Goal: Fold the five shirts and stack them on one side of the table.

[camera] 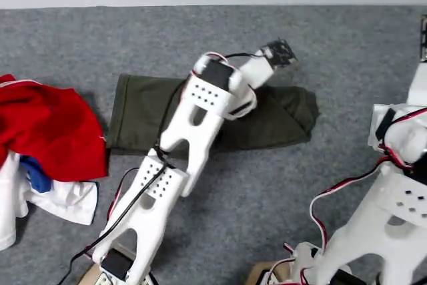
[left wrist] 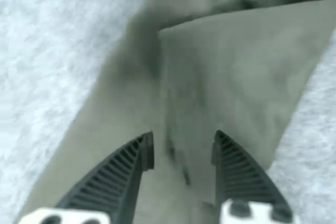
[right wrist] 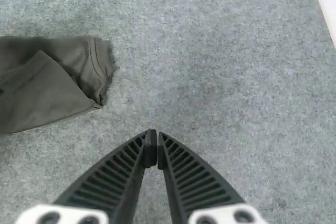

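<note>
My left fingers hang part-way open just over the green shirt, one on either side of a crease in the cloth and gripping nothing. I cannot tell whether the tips touch the fabric.

The shirt lies directly under them, mid-bench, already folded into a long band. Its long axis runs side to side, parallel to the far edge of the bench. In the high view my left arm reaches across the band towards its right half. Of the two arms it is much the nearer, so by my reading the next fold, bringing one end over the other along that axis, falls to the left.

My right fingers are closed together, empty, above bare bench near the right edge. From there the shirt's right end lies near but apart, its hem turned towards them.

At the left edge of the bench a red shirt is heaped over a white shirt, with a scrap of blue cloth between them. All of it is unfolded, and the heap sits just beside the green band's left end.
</note>
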Robot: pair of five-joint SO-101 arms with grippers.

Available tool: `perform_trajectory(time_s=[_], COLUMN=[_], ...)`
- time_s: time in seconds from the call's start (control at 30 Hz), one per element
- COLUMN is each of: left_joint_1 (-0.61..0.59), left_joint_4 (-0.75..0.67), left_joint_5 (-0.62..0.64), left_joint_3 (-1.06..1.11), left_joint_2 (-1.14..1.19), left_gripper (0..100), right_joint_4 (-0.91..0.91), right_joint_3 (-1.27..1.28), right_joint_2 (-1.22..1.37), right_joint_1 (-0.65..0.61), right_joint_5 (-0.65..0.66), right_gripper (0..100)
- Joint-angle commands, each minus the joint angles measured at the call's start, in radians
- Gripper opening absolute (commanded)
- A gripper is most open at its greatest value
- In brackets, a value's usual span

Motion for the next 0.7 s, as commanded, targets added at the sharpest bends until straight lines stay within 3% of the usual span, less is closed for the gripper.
perform_trajectory(time_s=[0.0,0.33,0.67], left_joint_1=[-0.020,-0.025,-0.008], left_joint_4=[0.023,0.023,0.023], left_joint_5=[0.008,0.008,0.009], left_joint_3=[0.001,0.128,0.134], left_joint_2=[-0.029,0.069,-0.183], left_gripper=[18,15,13], right_joint_4=[0.039,0.039,0.039], right_joint_3=[-0.005,-0.005,-0.005], right_joint_2=[-0.025,-0.025,-0.025], right_joint_1=[0.008,0.013,0.010], right_joint_5=[-0.003,-0.003,-0.003], right_gripper=[1.0,1.0,1.0])
